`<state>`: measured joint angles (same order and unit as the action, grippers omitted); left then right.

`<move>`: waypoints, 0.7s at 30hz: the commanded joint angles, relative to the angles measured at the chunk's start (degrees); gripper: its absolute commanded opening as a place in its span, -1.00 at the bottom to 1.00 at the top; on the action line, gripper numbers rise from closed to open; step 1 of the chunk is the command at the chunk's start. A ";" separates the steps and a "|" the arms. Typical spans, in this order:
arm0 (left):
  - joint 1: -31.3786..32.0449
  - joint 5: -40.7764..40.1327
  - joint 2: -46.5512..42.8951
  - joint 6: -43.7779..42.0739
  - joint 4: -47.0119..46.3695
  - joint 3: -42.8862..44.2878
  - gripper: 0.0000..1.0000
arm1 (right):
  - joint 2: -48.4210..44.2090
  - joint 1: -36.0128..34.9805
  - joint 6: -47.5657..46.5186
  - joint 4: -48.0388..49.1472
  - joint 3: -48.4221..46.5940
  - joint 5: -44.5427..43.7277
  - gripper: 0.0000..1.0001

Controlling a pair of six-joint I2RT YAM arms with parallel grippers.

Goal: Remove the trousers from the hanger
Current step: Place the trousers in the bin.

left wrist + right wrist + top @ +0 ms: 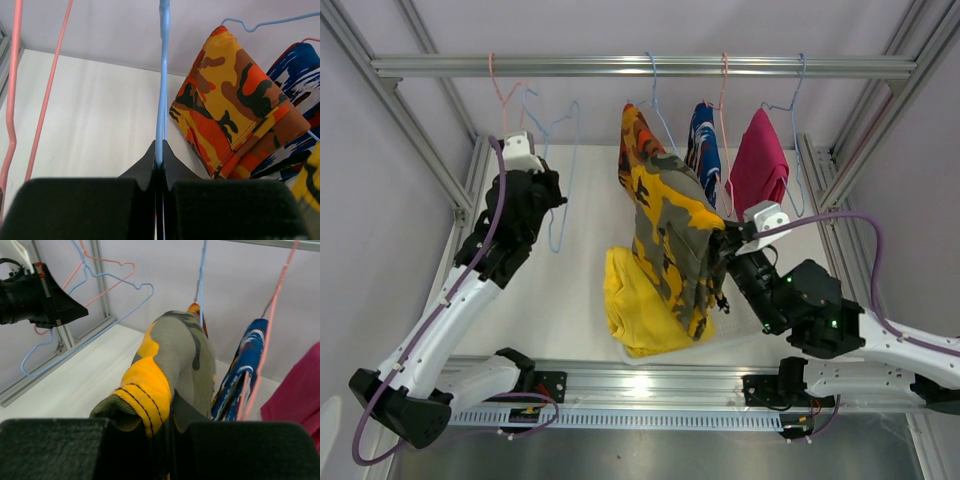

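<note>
Right gripper [167, 417] is clenching camouflage trousers [175, 350], left gripper [159, 167] is pinching blue hanger [162, 75]; cloth beyond the right jaws is probably risking dragging the neighbouring orange-black trousers [235, 100] along.

No text, label, brand or number can be read anywhere.

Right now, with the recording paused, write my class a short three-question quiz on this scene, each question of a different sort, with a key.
1. True or false: the left hand is shut on a thin blue wire hanger.
2. The right hand is: A open and empty; B shut on the yellow-grey camouflage cloth trousers; C out of every view.
3. Fill in: the folded plain yellow cloth trousers lie on the white ___.
Key: 1 true; 2 B; 3 basket.
</note>
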<state>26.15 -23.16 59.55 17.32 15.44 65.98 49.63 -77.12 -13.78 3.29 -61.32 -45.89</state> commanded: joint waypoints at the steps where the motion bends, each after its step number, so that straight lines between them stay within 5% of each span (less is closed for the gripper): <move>1: 0.65 -1.89 -1.10 -1.85 -2.87 -0.32 -0.99 | -5.14 -0.05 4.02 5.42 1.81 -3.76 -1.00; 21: 4.78 -6.55 -0.49 -5.46 -3.66 -0.50 -0.99 | -28.52 -0.04 13.25 -15.41 12.63 -13.35 -1.00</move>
<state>30.11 -27.18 59.57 13.69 14.63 65.36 23.70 -77.12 -3.99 -11.29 -47.88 -55.79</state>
